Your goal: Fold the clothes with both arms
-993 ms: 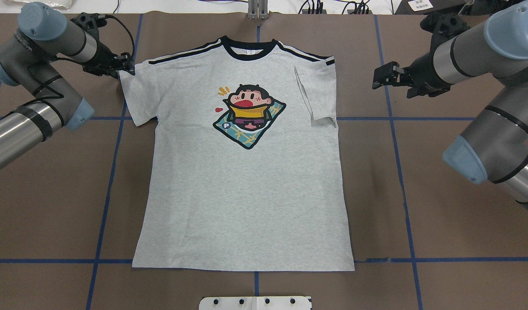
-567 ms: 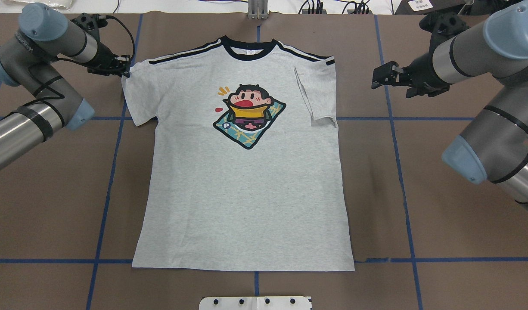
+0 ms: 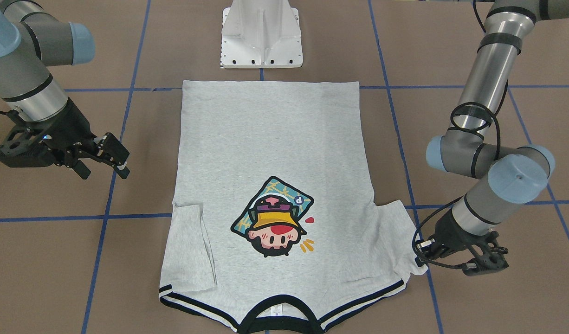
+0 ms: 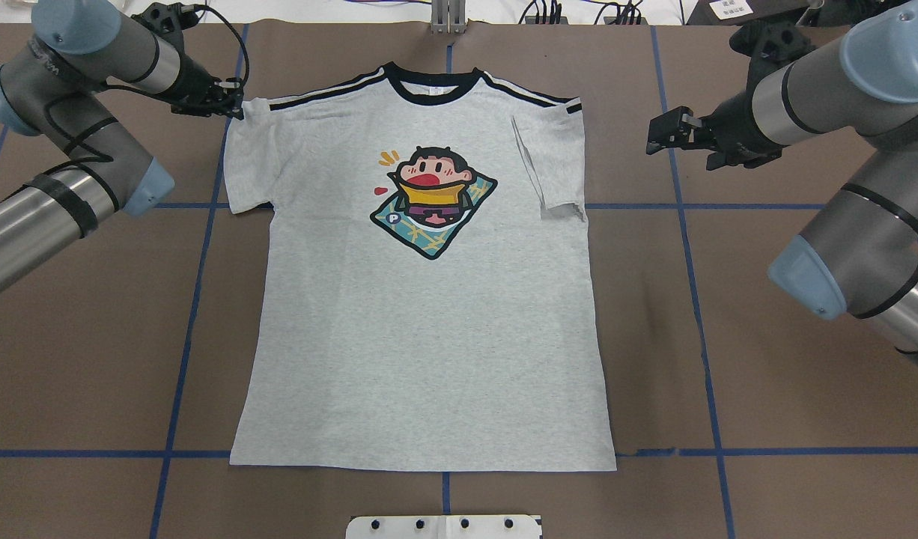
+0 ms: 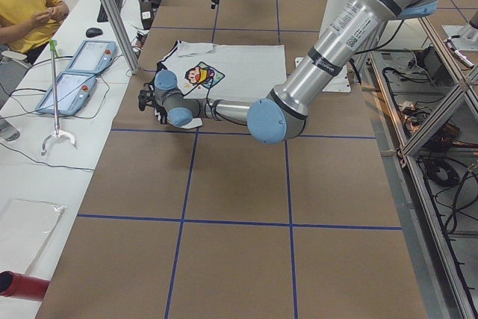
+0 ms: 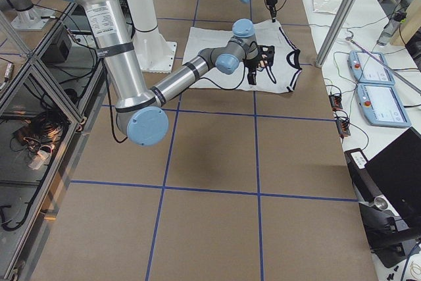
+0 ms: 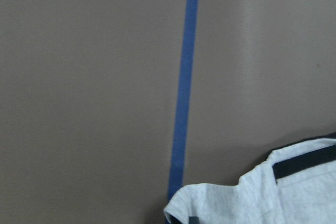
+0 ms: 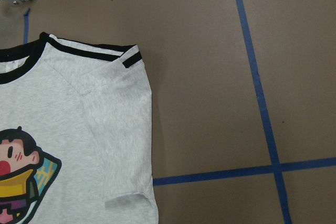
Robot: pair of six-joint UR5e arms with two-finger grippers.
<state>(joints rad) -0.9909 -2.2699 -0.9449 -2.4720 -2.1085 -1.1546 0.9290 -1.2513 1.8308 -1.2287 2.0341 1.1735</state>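
While the hem of the T-shirt (image 4: pixel 429 337), on the robot's side of the print (image 4: pixel 431 202), lies flat on the table (image 4: pixel 92 337) just as it did a second ago, the change is farther out, level with the print and beyond it. The left gripper (image 4: pixel 230 103) is clamped on the outer corner of the left sleeve (image 4: pixel 245 161) and has carried that corner inward toward the print and slightly away from the robot, so the sleeve now looks narrower and bunched near the shoulder stripe. I judge this to be the start of folding that sleeve over the body. The right sleeve (image 4: pixel 552 161) on the other side of the print already lies turned in on the chest. The right gripper (image 4: pixel 665 136) hangs well out from the print on that side, its jaws apart and holding nothing, unmoved. The front-facing view adds what the overhead flattens: the cloth at the left gripper (image 3: pixel 421 257) is lifted and puckered into ridges, not sliding on the table. The left wrist view shows only the sleeve corner, a black stripe and a blue tape line (image 7: pixel 184 87), too little to confirm the grip by itself. The right wrist view shows the crease of the turned-in right sleeve cleanly but none of its own fingers. Farthest out, beyond the collar, only the side view shows a person in yellow (image 5: pixel 22 5) at a side desk.
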